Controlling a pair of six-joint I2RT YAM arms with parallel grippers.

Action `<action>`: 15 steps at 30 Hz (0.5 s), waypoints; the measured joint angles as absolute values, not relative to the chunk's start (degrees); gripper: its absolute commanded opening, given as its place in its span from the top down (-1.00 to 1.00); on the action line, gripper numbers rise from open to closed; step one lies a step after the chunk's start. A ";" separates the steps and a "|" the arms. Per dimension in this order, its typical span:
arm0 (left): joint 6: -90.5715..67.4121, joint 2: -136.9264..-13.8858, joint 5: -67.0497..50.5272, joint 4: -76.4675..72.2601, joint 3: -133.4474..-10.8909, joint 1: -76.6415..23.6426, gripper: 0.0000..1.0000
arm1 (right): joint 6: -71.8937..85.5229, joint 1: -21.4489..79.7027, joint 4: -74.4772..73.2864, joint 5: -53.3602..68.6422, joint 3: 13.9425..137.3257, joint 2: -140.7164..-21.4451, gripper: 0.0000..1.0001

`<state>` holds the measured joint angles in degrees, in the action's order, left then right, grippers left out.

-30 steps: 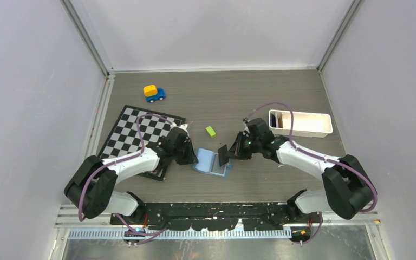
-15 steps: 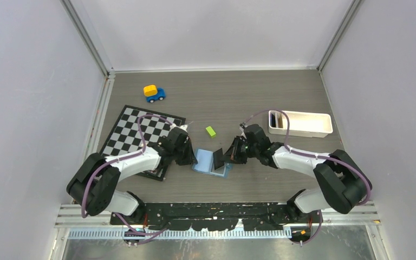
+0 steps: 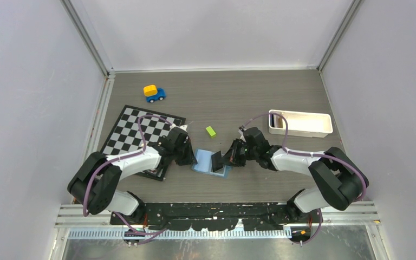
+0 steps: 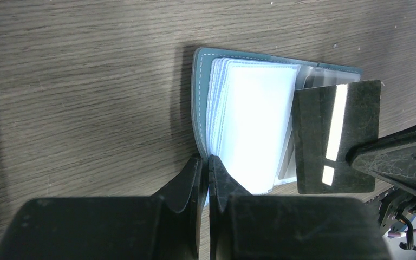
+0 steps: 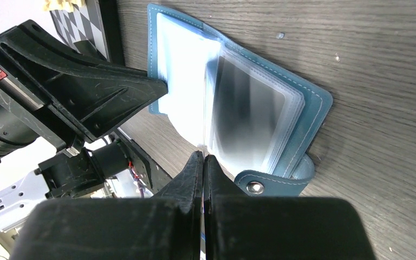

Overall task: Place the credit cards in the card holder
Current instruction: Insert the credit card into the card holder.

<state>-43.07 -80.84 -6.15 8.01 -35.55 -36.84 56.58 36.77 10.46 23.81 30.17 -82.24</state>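
arms (image 3: 135, 160) low, converging; left pincer (image 4: 206, 160) nips card holder (image 4: 249, 119), right pincer (image 5: 202, 156) card (image 4: 336, 135)

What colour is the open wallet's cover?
Teal-blue, with pale stitching; the card holder shows best in the right wrist view.

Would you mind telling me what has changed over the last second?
The right gripper, shut on a dark card, carried it leftward, further over the open card holder. The left gripper stayed pinching the holder's edge; the holder, green block and toy car did not move.
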 measured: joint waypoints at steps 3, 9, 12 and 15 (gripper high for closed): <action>-43.07 -80.99 -6.37 7.97 -35.55 -36.64 1.00 | 56.88 36.82 10.85 23.90 29.93 -82.24 0.99; -43.07 -81.10 -6.59 7.94 -35.55 -36.53 1.00 | 57.19 36.84 12.10 24.12 29.56 -82.54 0.99; -43.07 -81.17 -6.76 7.94 -35.55 -36.36 1.00 | 57.21 37.01 12.91 24.25 29.54 -83.37 0.99; -43.07 -81.21 -6.92 7.92 -35.55 -36.29 1.00 | 57.25 37.15 13.98 24.49 29.50 -84.64 0.99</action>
